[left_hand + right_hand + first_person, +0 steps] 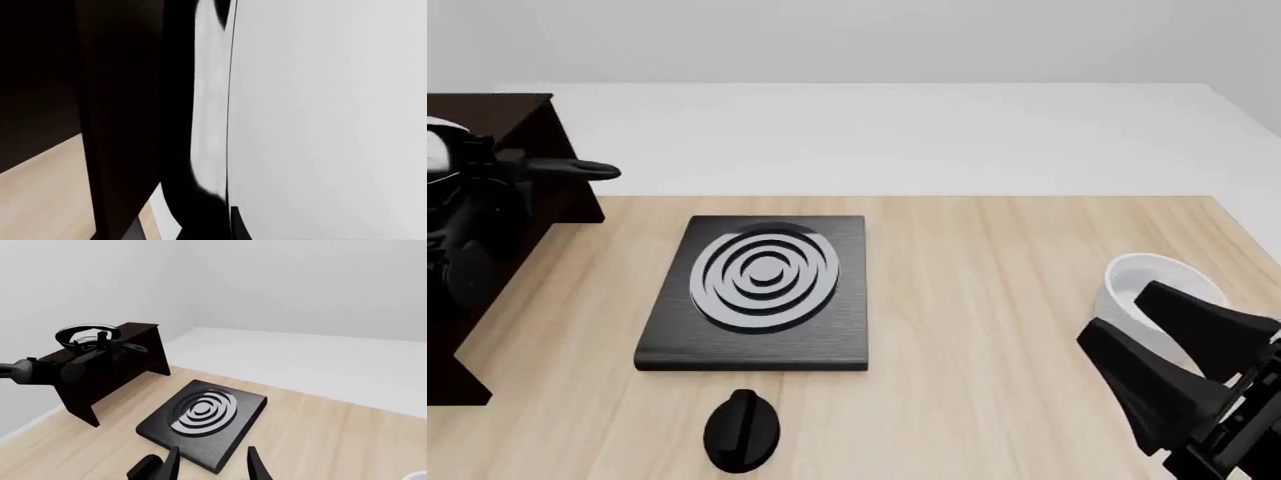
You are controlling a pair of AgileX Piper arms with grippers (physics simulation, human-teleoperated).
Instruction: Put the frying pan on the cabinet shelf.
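No text, label, brand, number or sign can be read anywhere; every surface is plain.

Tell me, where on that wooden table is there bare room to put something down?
The widest bare patch lies between the hob and the white bowl. A bare strip runs along the table beyond the hob. It is crowded at the left, where the cabinet, frying pan and left hand bunch, and by the knob.

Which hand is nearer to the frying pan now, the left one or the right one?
Left. The left hand is at the frying pan over the cabinet; the right hand is far across the table, beside the white bowl.
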